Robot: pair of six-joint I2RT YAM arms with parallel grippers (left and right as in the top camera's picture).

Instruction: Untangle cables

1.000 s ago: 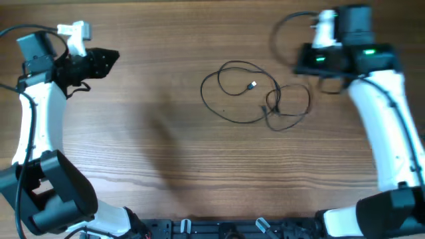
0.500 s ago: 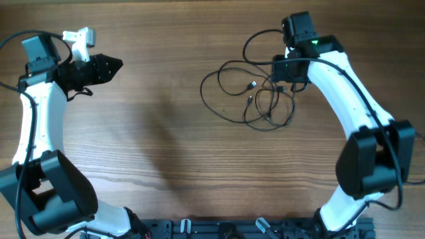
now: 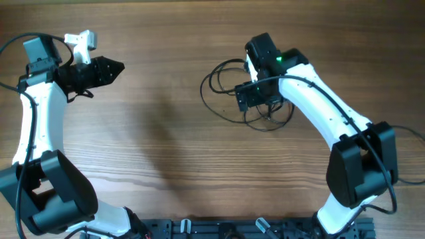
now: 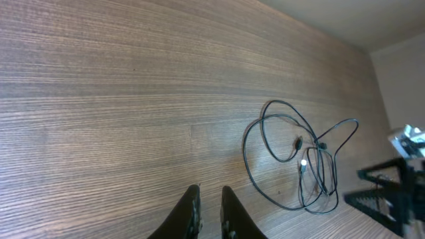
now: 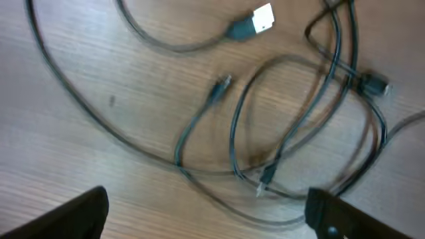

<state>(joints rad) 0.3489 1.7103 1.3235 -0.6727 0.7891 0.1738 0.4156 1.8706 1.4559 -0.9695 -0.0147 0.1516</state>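
Note:
The cables (image 3: 224, 91) are thin black cords lying looped and crossed over one another on the wooden table, right of centre. My right gripper (image 3: 257, 99) hangs directly above the tangle. In the right wrist view it (image 5: 206, 219) is open wide, with strands of the cables (image 5: 265, 133) on the table beneath it and nothing gripped. A white-tipped plug (image 5: 255, 20) and a small dark plug (image 5: 219, 86) show there. My left gripper (image 3: 116, 66) is far to the left, shut and empty (image 4: 210, 196). The left wrist view has the cables (image 4: 299, 159) in the distance.
The right arm (image 3: 319, 113) stretches from the front right across to the tangle and shows at the edge of the left wrist view (image 4: 398, 192). A black rail (image 3: 219, 229) runs along the table's front edge. Bare wood (image 3: 153, 133) lies between the two grippers.
My right arm has swung from the back right corner to above the tangle, and its gripper has opened. The cable loops have bunched up leftwards. The left arm has barely moved.

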